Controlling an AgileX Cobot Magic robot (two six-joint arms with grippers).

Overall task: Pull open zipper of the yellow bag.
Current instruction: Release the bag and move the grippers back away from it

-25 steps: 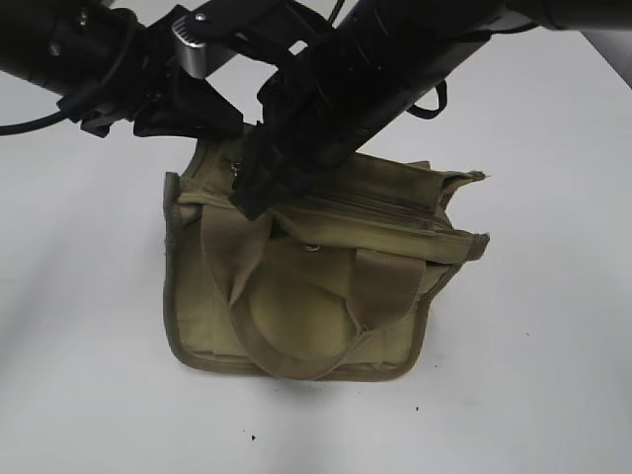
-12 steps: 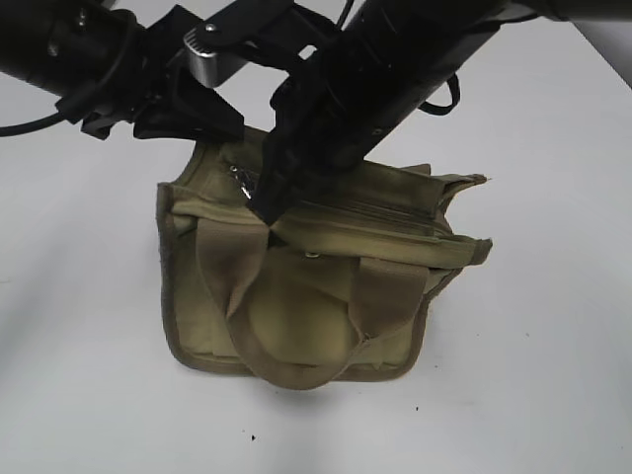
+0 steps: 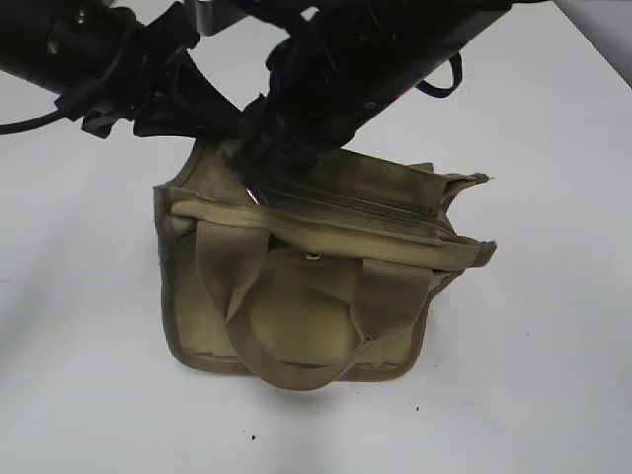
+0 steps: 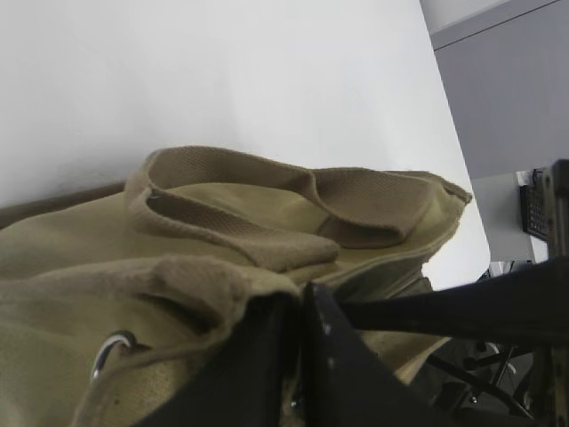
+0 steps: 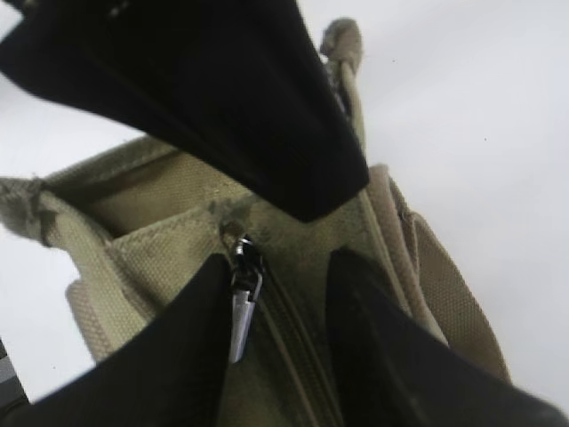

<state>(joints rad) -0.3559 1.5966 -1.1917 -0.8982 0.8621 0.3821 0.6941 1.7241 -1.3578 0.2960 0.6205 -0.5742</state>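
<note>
Left tool [image 4: 298, 307] clamped on yellow bag [image 3: 306, 276] — right tool [image 5: 276, 294] apart beside zipper [image 5: 244, 298].

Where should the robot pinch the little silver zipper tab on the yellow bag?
Probably on the flat faces of the small silver metal pull tab, coming from above. It lies along the olive-yellow zip track beside one finger of the right gripper, a thin flat strip, so squeezing its flat sides looks easiest.

You won't find any readable text, label, brand, number or sign in any of these views.
</note>
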